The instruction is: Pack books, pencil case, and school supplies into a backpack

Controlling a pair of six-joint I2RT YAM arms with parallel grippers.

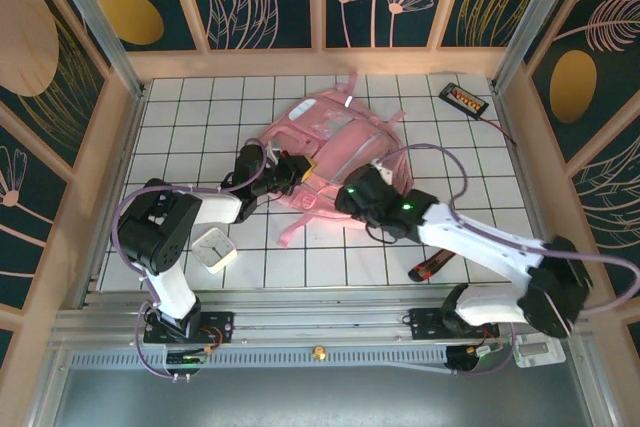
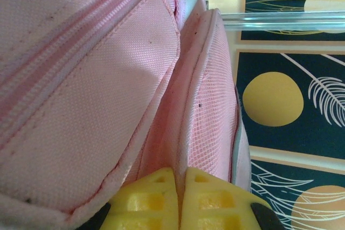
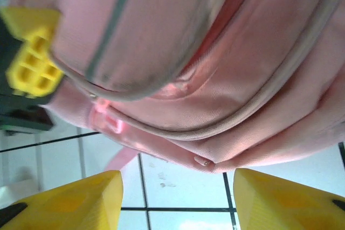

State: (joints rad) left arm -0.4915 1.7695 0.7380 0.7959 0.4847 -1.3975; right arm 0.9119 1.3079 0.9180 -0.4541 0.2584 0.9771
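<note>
Backpack (image 1: 340, 132) edge pinched by closed left claw (image 2: 179, 179); right claw (image 3: 178, 181) gapes beside it.

The backpack (image 1: 335, 142) lies mid-table, left gripper (image 1: 303, 170) at its left edge, right gripper (image 1: 352, 193) nearer.

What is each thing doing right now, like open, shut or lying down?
backpack: lying on the table, one edge pinched.
left fingers: shut on the backpack fabric, it seems.
right fingers: open, holding nothing.
black device: lying flat, far right corner.

High overhead view looking down, wrist views close against shared backpack (image 1: 340, 152)
</note>
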